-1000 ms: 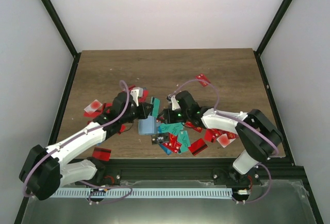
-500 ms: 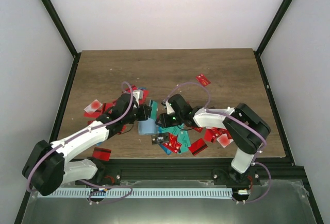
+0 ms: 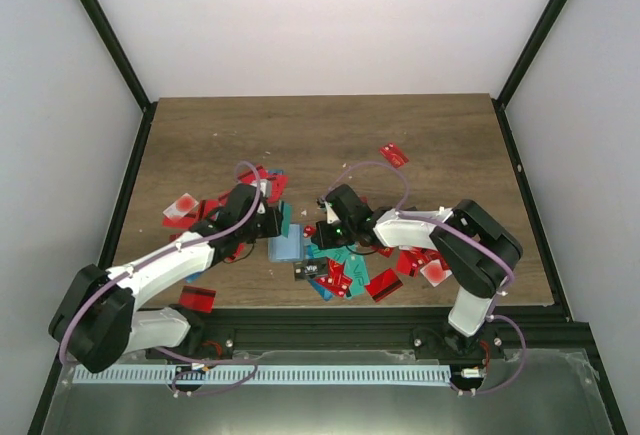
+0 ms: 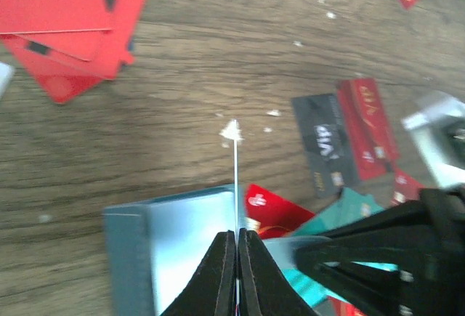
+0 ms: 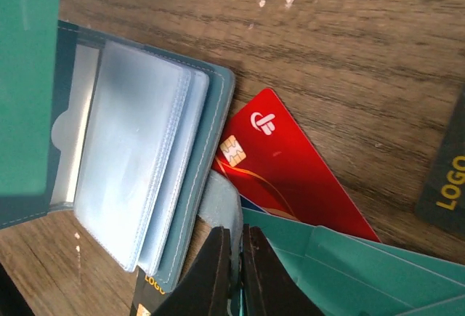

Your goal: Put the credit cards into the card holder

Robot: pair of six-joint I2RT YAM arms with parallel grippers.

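Pinching a card over the open holder

Left gripper (image 4: 237,235) is clamped tight on a thin teal plastic card (image 3: 286,218). The card stands on edge and runs straight out from the fingertips, pointing right over the teal-blue soft card holder (image 5: 145,163). That holder lies open near the middle of the brown wooden table (image 3: 330,135), clear sleeves facing up. Right gripper (image 5: 234,232) is closed on the holder's strap, with a red chip card (image 5: 290,163) tucked just beside it.
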